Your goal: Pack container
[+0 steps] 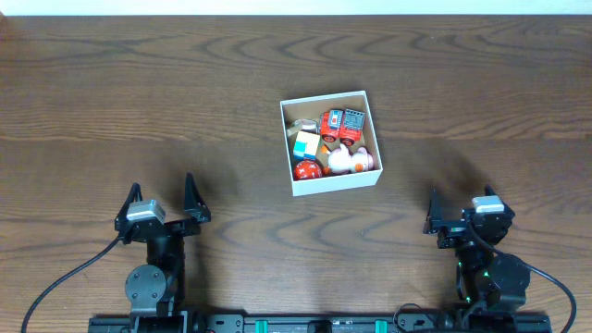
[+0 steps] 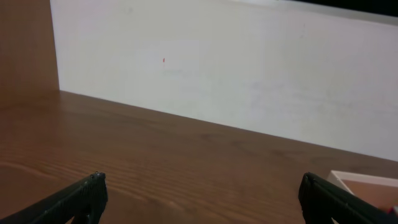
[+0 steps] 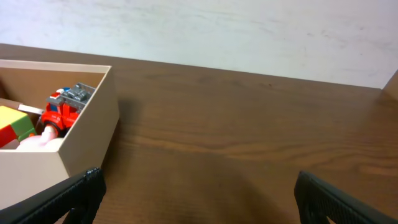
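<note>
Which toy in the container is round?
The red ball, in the corner of the container nearest the left gripper; the red truck, block and white figure are not round.

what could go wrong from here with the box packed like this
1. The container is crowded: the white toy and red truck lie close to its thin walls, so reaching in might snag one or knock it out.
2. It looks light; a bump from the open right end effector or left end effector could slide it across the table.
3. The left wrist view catches only a corner of it, so that arm would approach nearly blind.
</note>
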Robot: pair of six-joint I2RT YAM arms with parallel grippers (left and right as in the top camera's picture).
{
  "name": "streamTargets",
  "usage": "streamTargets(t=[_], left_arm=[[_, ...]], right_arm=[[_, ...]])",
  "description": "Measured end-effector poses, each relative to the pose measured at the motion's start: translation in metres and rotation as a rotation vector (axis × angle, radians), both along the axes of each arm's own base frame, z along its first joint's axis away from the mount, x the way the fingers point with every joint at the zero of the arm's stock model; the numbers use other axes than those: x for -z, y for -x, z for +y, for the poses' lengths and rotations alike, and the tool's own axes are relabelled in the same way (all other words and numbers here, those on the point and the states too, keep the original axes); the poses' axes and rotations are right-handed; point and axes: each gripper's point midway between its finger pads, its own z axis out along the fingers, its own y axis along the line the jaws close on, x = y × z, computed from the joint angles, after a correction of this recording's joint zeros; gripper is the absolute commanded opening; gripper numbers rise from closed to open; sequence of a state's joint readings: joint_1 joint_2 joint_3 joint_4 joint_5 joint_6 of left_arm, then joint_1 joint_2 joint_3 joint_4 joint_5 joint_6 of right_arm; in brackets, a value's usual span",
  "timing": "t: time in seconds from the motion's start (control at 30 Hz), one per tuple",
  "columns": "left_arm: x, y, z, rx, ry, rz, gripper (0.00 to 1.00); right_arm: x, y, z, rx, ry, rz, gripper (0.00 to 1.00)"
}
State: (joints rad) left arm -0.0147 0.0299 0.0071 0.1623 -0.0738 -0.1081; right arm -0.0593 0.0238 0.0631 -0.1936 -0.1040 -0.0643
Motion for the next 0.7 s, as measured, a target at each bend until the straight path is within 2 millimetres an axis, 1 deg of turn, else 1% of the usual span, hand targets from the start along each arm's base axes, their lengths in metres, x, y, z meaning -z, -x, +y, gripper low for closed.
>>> streamTargets(t=[0.17,0.33,0.7], left_arm=[[0.019,0.0,0.0,0.0,-0.001,0.079,0.98],[0.034,0.001,0.0,0.0,-0.002,0.138,0.98],[0.039,0.001,-0.004,0.023,-0.002,0.171,0.98]], right_arm=[[0.0,0.0,0.0,0.0,0.0,0.0,0.99],[0.0,0.0,0.0,0.0,0.0,0.0,0.99],[0.0,0.0,0.0,0.0,0.0,0.0,0.99]])
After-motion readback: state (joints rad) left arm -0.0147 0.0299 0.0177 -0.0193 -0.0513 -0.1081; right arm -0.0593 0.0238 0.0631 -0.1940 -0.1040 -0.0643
